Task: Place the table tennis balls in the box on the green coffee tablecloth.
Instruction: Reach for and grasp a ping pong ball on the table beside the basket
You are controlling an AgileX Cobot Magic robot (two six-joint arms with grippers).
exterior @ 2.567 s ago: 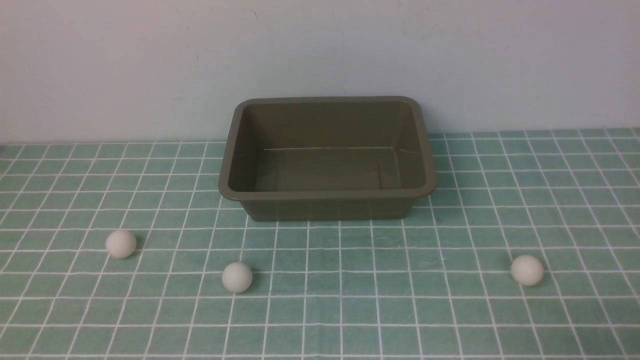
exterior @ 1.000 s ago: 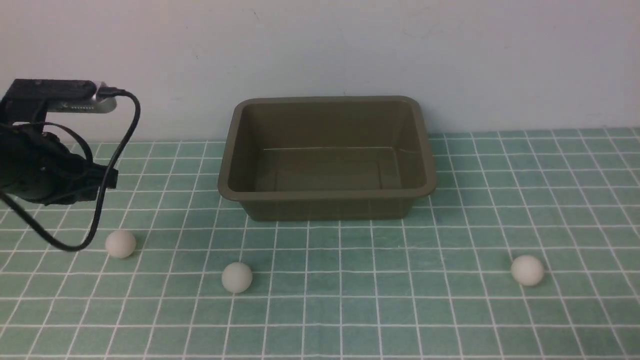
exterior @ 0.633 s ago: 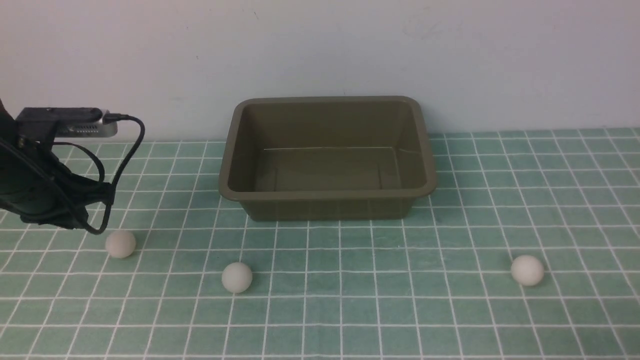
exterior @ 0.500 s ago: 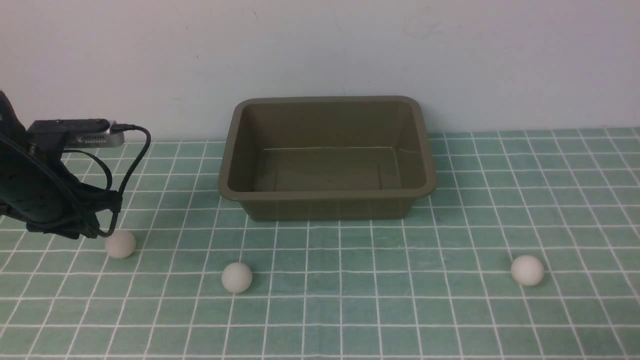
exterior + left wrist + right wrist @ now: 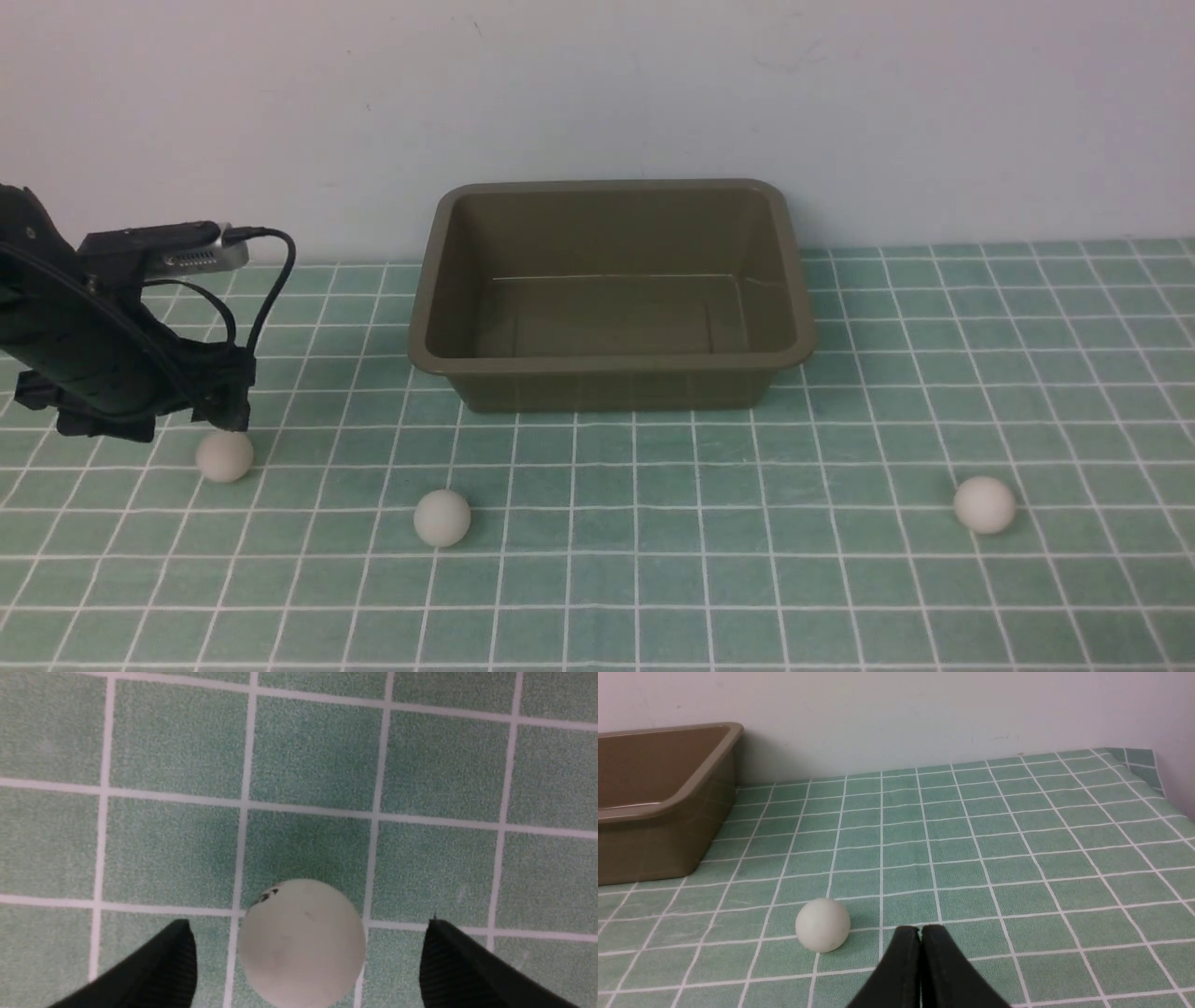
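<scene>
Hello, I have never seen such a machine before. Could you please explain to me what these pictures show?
It is a robot with two arms, each ending in a gripper with two fingers. The front picture is taken from between the arms; the other two come from cameras on the wrists.

On the green tablecloth with white grid lines stands an olive-brown box. Nearer the robot lie three white table tennis balls: one at far left, one left of the middle and one at right.

The left gripper is open, with the far-left ball below its fingertips but not touched. The right gripper is shut. Nothing is held.
</scene>
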